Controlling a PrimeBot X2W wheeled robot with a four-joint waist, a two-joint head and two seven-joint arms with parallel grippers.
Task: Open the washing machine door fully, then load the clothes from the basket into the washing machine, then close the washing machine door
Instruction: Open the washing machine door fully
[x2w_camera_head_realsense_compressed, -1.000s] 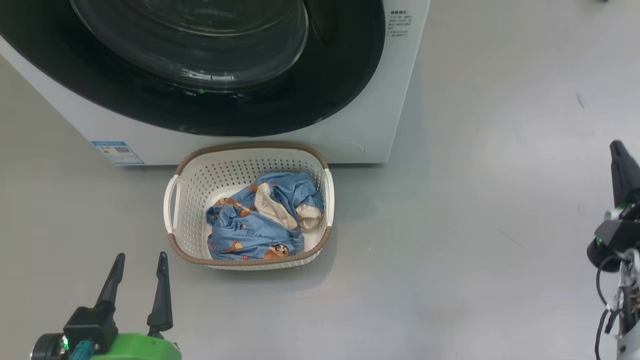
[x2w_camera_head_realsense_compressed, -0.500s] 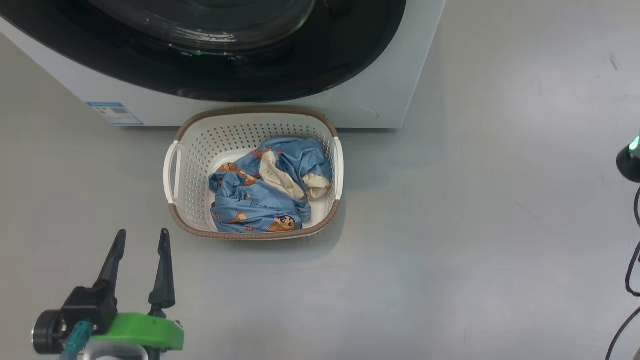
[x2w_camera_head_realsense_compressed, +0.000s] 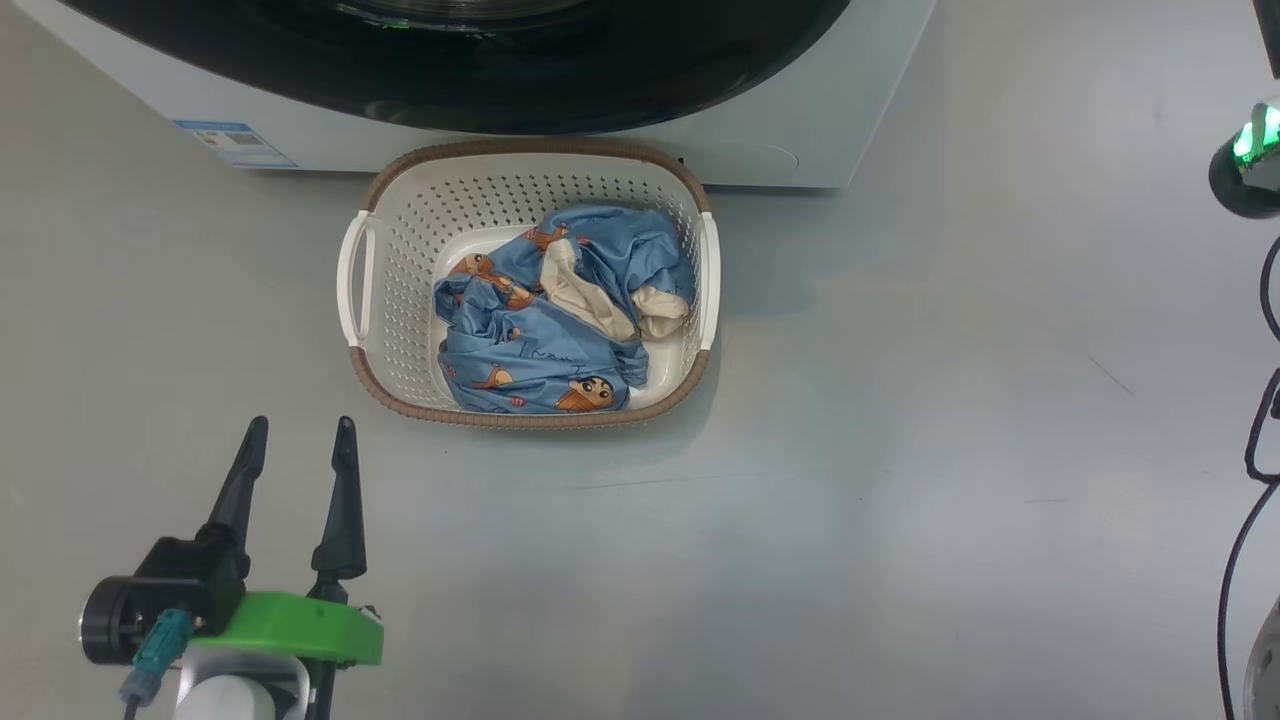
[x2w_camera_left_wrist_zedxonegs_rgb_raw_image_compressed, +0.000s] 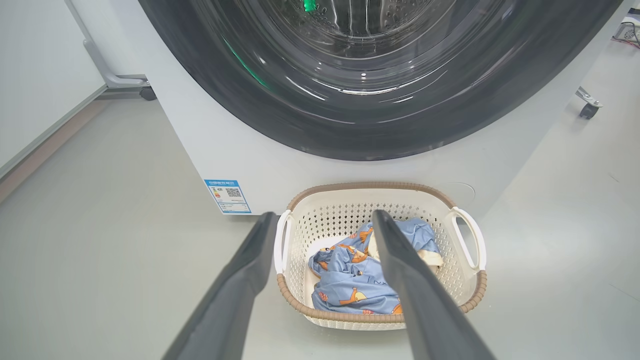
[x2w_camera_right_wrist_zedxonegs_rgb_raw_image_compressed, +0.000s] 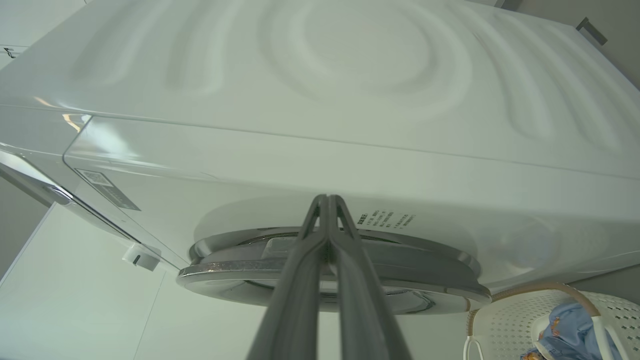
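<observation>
Head view: shifted, your camera's move. Right end effector (x2w_camera_right_wrist_zedxonegs_rgb_raw_image_compressed: 325, 200): pressed together, aimed at the closed washing machine door (x2w_camera_right_wrist_zedxonegs_rgb_raw_image_compressed: 225, 274). Left end effector (x2w_camera_head_realsense_compressed: 301, 425): spread, empty. Clothes (x2w_camera_head_realsense_compressed: 540, 330): in the basket (x2w_camera_head_realsense_compressed: 400, 260). Opening pending.

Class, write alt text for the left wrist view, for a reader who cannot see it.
A cream basket holding blue printed clothes sits on the grey floor before a white washing machine, its black-rimmed door shut. The left gripper, jaws open, points toward it.
</observation>
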